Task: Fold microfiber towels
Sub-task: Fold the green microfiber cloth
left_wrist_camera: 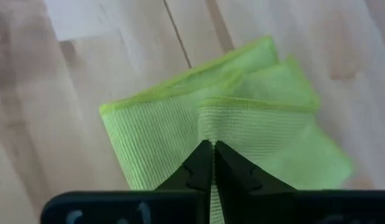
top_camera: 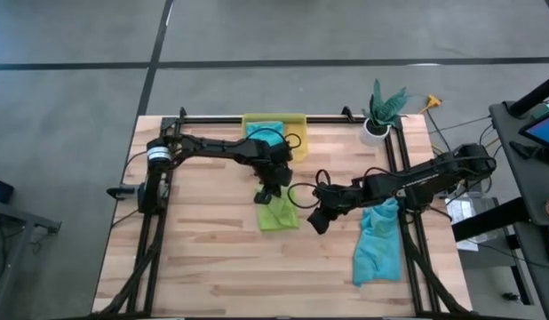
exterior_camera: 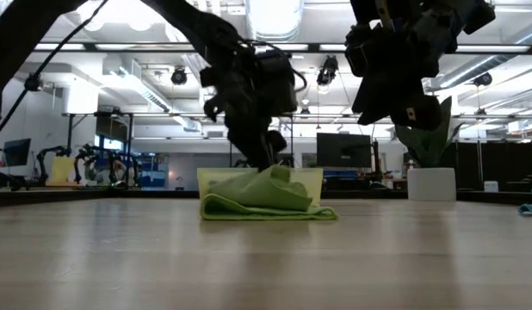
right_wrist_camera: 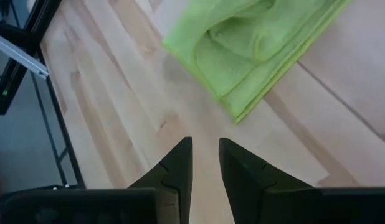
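Left hand (top_camera: 266, 196) sits at frame center in the high view, tips down on the upper edge of the lime green towel (top_camera: 279, 214). Its fingers (left_wrist_camera: 202, 168) are pressed together in the left wrist view, pinching a fold edge of that towel (left_wrist_camera: 242, 124). In the low view the towel (exterior_camera: 266, 198) is a folded stack of layers on the tabletop (exterior_camera: 249, 258), bunched up where the left hand (exterior_camera: 268, 162) meets it.

Right hand (top_camera: 319, 219) is just right of the lime towel in the high view, off the cloth. In the right wrist view its fingers (right_wrist_camera: 174, 171) stand slightly apart with nothing between them, bare wood below, the towel (right_wrist_camera: 248, 50) in the upper part of that frame. In the low view the right hand (exterior_camera: 404, 103) hangs in the upper right, clear of the tabletop.

1 teal towel (top_camera: 378, 242) lies crumpled at the lower right of the high view, on the tabletop just inside the right frame rail. Another teal towel (top_camera: 262, 132) sits in the yellow bin (top_camera: 298, 120) at top center. A potted plant (top_camera: 381, 111) stands at the upper right corner.
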